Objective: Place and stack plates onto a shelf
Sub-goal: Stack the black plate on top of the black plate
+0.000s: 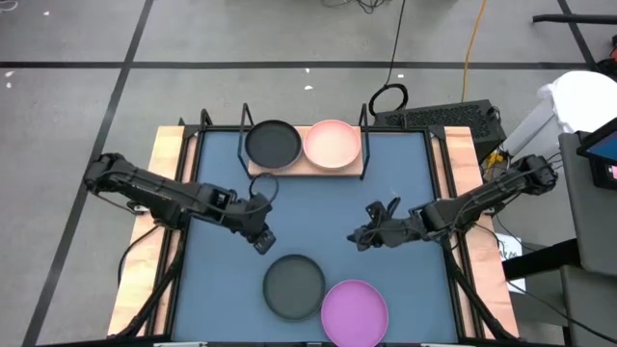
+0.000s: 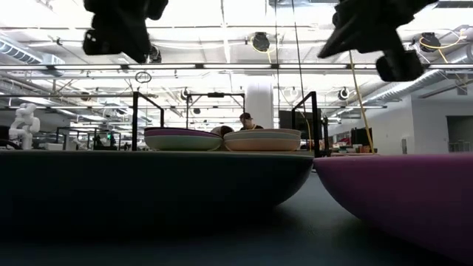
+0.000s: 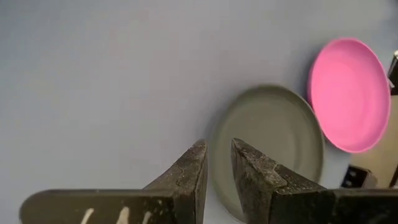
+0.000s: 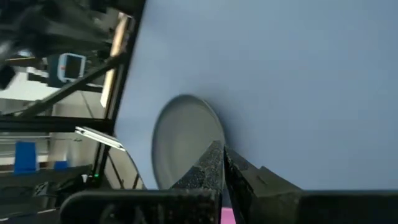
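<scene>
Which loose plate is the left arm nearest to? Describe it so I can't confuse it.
On the blue mat, look at the edge opposite the wooden shelf, where two plates lie loose. It is the dark grey plate, just beyond the left gripper; its neighbour, the purple plate, touches it.

Two stacks of plates (image 1: 274, 143) sit side by side on the shelf (image 1: 307, 169) at upper centre; two more plates (image 1: 294, 286) lie touching on the mat (image 1: 318, 217) at bottom centre.

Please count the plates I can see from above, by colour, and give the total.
Dark grey plates: 2, one on the shelf, one on the mat
Pink plate: 1, on the shelf
Purple plate: 1, on the mat
Total: 4
</scene>
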Robot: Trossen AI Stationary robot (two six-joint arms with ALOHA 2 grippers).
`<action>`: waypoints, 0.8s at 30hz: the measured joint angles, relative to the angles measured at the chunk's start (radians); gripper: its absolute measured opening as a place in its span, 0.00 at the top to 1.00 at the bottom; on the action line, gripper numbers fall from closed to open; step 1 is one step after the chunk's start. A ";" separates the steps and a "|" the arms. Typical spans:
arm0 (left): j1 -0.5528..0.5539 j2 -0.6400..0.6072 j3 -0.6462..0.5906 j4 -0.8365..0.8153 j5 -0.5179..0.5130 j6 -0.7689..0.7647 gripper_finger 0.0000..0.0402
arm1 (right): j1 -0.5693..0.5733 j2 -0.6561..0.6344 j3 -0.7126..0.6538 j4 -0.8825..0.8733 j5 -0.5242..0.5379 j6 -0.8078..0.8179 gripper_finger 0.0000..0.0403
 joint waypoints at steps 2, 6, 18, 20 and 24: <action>-0.030 0.000 0.000 0.000 -0.007 -0.044 0.81 | 0.011 0.000 0.000 -0.026 -0.001 0.030 1.00; -0.089 0.000 0.000 -0.002 -0.066 -0.165 0.81 | 0.025 0.000 0.000 -0.050 -0.001 0.040 1.00; -0.125 0.092 0.000 -0.009 -0.002 -0.395 0.67 | 0.092 0.000 0.000 -0.095 -0.124 -0.073 1.00; -0.128 0.105 0.000 0.001 0.011 -0.444 0.61 | 0.092 0.000 0.000 -0.110 -0.174 -0.118 1.00; -0.145 0.106 0.000 0.017 0.009 -0.533 0.51 | 0.089 0.000 0.000 -0.129 -0.262 -0.177 1.00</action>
